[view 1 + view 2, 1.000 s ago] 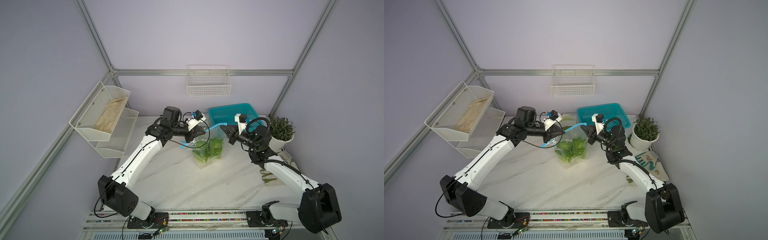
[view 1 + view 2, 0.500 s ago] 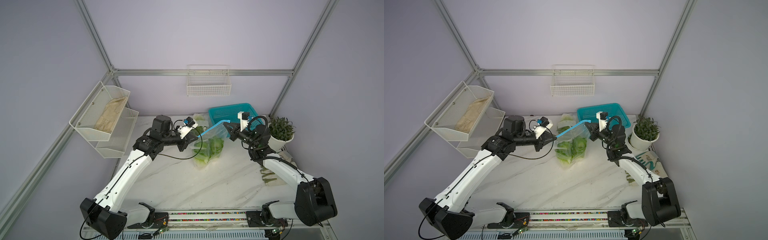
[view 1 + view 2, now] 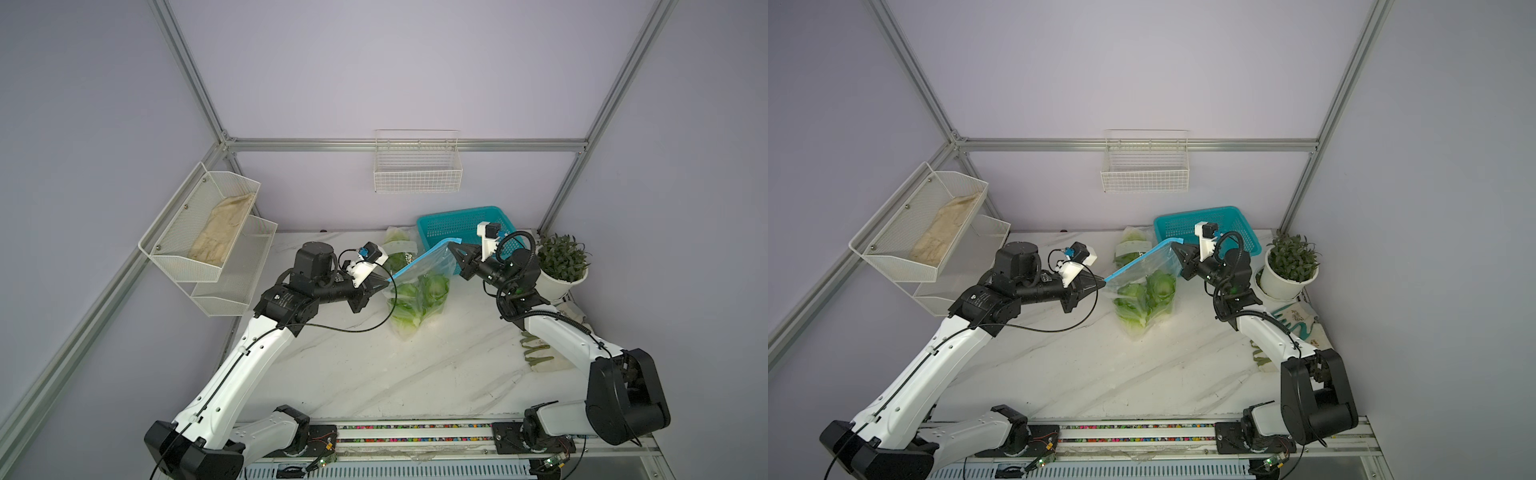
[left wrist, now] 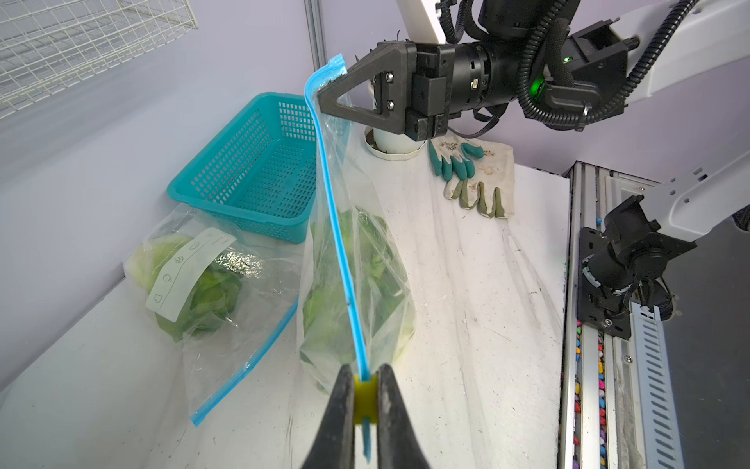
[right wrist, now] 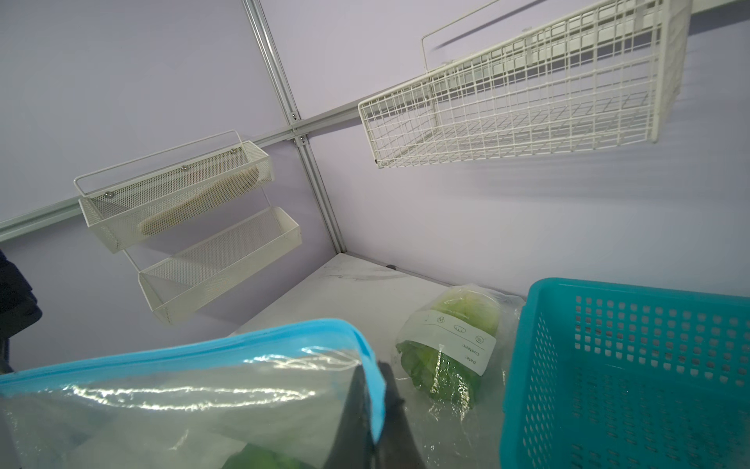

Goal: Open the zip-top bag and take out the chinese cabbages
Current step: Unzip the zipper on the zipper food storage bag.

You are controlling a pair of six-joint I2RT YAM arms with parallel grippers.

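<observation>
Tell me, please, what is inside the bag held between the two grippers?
Green chinese cabbages show through the clear bag; overlapping leaves and plastic folds hide their number.
</observation>
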